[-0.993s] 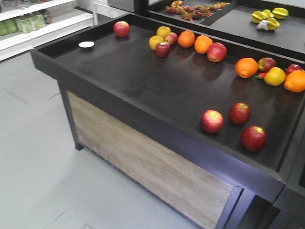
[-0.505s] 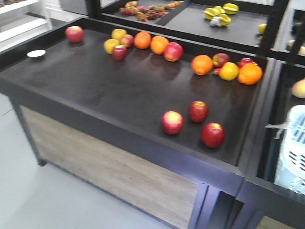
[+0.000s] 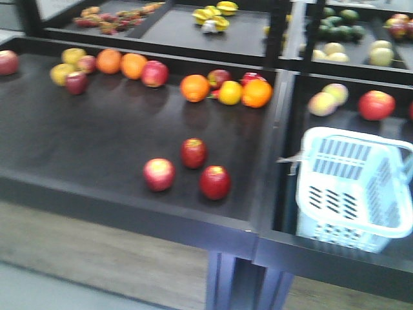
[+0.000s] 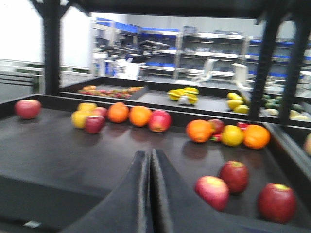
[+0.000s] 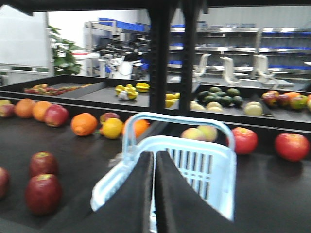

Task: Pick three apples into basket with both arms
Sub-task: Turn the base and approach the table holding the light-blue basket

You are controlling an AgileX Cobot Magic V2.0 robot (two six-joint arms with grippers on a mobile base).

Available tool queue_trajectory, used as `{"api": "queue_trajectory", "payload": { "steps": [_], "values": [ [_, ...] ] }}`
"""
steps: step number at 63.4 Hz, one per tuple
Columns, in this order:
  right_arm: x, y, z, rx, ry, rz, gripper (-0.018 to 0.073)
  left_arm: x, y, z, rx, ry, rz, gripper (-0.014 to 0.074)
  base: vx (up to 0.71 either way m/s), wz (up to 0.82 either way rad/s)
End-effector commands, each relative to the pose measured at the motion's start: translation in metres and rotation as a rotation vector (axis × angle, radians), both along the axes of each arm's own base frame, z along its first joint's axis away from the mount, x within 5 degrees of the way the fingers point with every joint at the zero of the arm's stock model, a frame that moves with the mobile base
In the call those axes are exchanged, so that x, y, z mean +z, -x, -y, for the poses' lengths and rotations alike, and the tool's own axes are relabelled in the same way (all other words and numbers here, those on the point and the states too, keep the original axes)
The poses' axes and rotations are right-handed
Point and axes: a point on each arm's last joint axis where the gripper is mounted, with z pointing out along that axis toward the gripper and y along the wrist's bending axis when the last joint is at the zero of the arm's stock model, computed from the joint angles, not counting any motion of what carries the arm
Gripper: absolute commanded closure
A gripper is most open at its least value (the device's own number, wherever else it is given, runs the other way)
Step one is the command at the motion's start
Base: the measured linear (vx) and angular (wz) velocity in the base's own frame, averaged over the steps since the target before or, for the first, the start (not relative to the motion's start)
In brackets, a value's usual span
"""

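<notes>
My left gripper [image 4: 148,160] is pressed closed, empty. Right of it I see two dark-red apples [image 4: 234,176] beside a pinker apple [image 4: 213,191].

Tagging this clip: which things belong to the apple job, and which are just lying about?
Job: dark-red front apples, pale blue basket, left claw, right claw.
Lying about: oranges, yellow apples, red apple behind basket.
</notes>
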Motion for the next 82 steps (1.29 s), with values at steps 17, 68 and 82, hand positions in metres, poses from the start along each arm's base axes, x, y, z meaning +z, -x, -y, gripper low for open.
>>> {"api": "queue_trajectory", "payload": {
  "steps": [17,68,82],
  "values": [
    [0.0021,0.0009,0.0,0.0,0.01,0.068,0.0568,-0.001,0.0006,0.0002,-0.005,0.016,0.056,0.0603,0.06,-0.46],
    [0.0021,0.0009,0.0,0.0,0.01,0.068,0.0568,-0.001,0.0006,0.0002,-0.005,0.016,0.056,0.0603,0.08,-0.26],
    [0.0021,0.0009,0.0,0.0,0.01,0.068,0.0568,-0.001,0.0006,0.0002,-0.005,0.016,0.056,0.0603,0.08,-0.06]
  ]
}}
